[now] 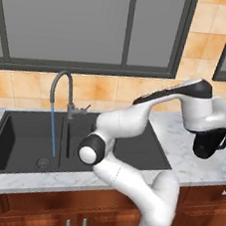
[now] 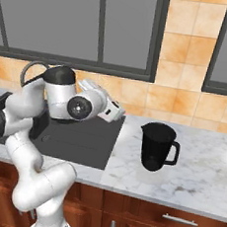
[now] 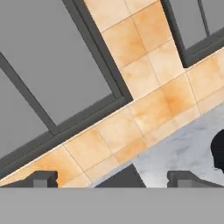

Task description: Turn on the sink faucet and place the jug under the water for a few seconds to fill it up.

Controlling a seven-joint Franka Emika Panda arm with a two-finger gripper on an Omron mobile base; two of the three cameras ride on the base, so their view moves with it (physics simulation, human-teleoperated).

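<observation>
While your gripper (image 3: 112,178) hangs spread wide and empty, aimed at the tiled wall, the water (image 1: 54,128) already runs, so next swing right to the jug (image 2: 157,146) standing on the bench (image 2: 199,164).

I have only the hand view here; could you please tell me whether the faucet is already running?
Observer: Yes, a thin blue stream of water falls from the faucet into the large basin of the sink.
Operator: Thank you. Where is the jug?
Observer: The jug stands upright on the counter to the right of the sink, its handle turned away from the sink.
Operator: And how does the gripper stand to it?
Observer: The gripper is over the sink's right end, left of the jug and apart from it, holding nothing.
</observation>
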